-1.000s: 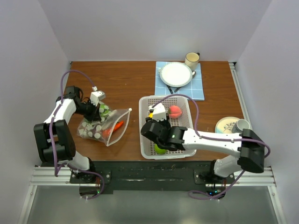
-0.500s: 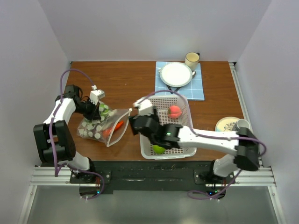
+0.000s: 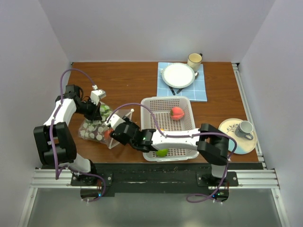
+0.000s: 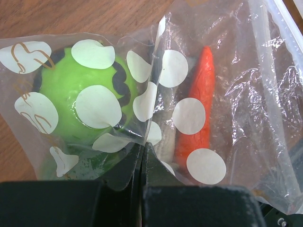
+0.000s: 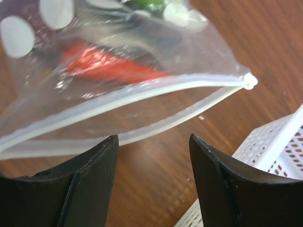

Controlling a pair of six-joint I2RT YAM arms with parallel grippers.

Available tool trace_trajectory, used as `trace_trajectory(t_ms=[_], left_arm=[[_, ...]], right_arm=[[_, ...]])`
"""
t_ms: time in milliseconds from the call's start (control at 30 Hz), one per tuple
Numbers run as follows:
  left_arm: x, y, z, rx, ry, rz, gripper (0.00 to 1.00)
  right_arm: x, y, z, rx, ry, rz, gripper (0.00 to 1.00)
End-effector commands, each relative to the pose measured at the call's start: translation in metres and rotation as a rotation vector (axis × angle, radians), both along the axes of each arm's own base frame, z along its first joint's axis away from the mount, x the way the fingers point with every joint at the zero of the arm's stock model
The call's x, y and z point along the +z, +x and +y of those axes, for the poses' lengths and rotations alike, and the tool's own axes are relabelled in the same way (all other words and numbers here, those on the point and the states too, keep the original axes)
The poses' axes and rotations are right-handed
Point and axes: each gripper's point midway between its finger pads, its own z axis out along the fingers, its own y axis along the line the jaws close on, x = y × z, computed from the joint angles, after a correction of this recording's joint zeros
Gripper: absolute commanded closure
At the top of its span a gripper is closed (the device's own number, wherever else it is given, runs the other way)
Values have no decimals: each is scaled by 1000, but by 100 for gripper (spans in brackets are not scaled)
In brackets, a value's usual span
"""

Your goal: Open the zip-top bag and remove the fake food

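The zip-top bag [image 3: 97,130] lay on the left of the table [image 3: 128,80], the carrot [image 4: 201,109] inside it (mouth towards the basket [image 3: 165,98]). The left tool [image 4: 142,158] sat at the bag's far end, the right tool [image 5: 152,142] at its mouth. Just right stood the basket, a peach [image 3: 177,112] at its back, an apple [image 3: 162,152] at its front. Behind it a placemat [image 3: 201,92] bore a plate [image 3: 178,74], a mug [image 3: 194,60] beside. A cup [image 3: 245,127] sat on a saucer [image 3: 229,126] at the right edge.
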Motion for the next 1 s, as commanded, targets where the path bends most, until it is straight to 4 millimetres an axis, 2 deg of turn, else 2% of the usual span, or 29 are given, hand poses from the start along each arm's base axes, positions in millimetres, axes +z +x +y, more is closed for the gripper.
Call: trace_trajectory(t_ms=[0, 33, 200, 333, 500, 633, 667, 733, 767, 933, 967], left_arm=[[11, 6, 0, -16, 6, -48, 100], [10, 4, -1, -16, 1, -42, 100], [11, 3, -2, -22, -3, -42, 100], [19, 7, 0, -29, 5, -50, 100], [25, 10, -1, -31, 2, -57, 100], [24, 8, 0, -32, 0, -47, 100], [23, 8, 0, -31, 1, -44, 100], [25, 8, 0, -33, 6, -48, 100], [25, 7, 0, -33, 6, -49, 100], [28, 7, 0, -39, 10, -54, 100], [27, 7, 0, -39, 8, -50, 100]], right_arm=[[28, 7, 14, 34, 96, -35, 35], [29, 8, 20, 47, 122, -31, 35], [6, 23, 35, 65, 151, 70, 29], [-3, 23, 52, 168, 128, 51, 26], [-9, 16, 68, 277, 130, 37, 22], [-5, 9, 86, 373, 158, 23, 21], [3, 10, 92, 387, 171, 14, 21], [-4, 4, 98, 433, 151, 40, 21], [0, 3, 103, 449, 158, 42, 21], [-20, 0, 104, 470, 113, 76, 22], [-29, -5, 105, 494, 105, 99, 22]])
